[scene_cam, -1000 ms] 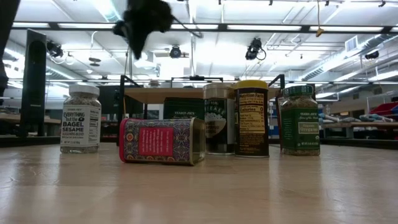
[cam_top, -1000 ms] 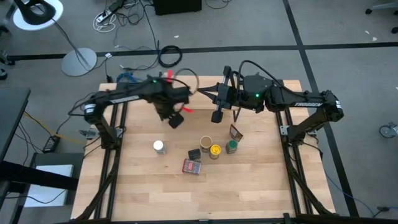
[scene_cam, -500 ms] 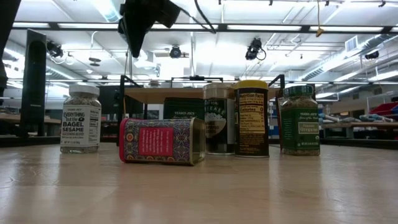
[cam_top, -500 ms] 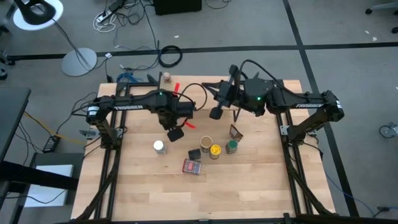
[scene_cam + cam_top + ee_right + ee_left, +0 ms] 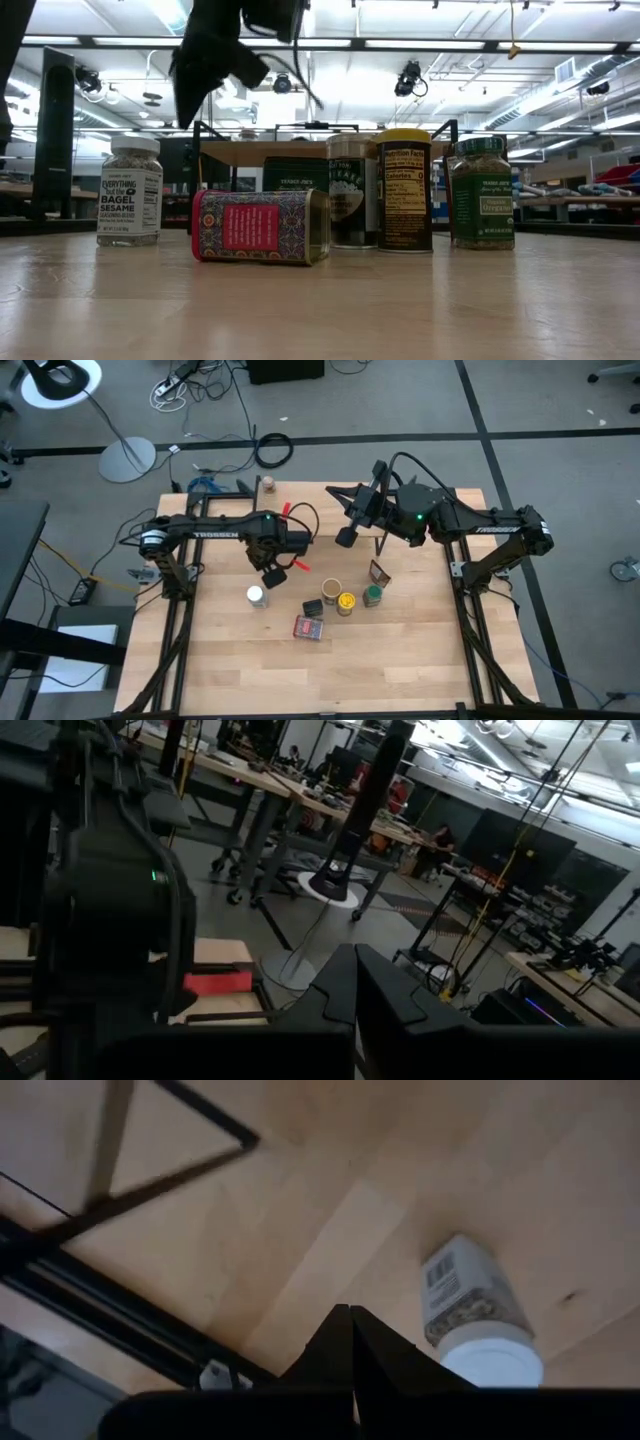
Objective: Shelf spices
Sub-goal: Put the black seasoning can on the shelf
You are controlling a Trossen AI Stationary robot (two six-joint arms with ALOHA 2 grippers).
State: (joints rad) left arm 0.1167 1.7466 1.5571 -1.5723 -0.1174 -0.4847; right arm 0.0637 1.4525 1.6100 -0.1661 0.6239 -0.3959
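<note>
The spices stand in a cluster mid-table: a white-lidded jar (image 5: 256,596), a red tin (image 5: 309,628) lying on its side, a dark tin (image 5: 313,608), a brown canister (image 5: 331,592), a yellow-lidded jar (image 5: 346,601) and a green jar (image 5: 372,596). A small tan-capped jar (image 5: 267,484) stands on the shelf (image 5: 260,152) along the far edge. My left gripper (image 5: 272,575) hangs shut, pointing down, just above and beyond the white-lidded jar (image 5: 470,1305). My right gripper (image 5: 345,538) is shut, held level high over the table's far middle.
A small dark box (image 5: 379,572) stands just beyond the green jar. The near half of the wooden table (image 5: 330,680) is bare wood. Black frame rails (image 5: 178,630) run along both table sides. In the low view the red tin (image 5: 260,227) lies in front of the other jars.
My left gripper has come down and toward the table's near-left, nearing the white-lidded jar, and has stayed shut. My right wrist has turned a little where it is. None of the spices has moved.
</note>
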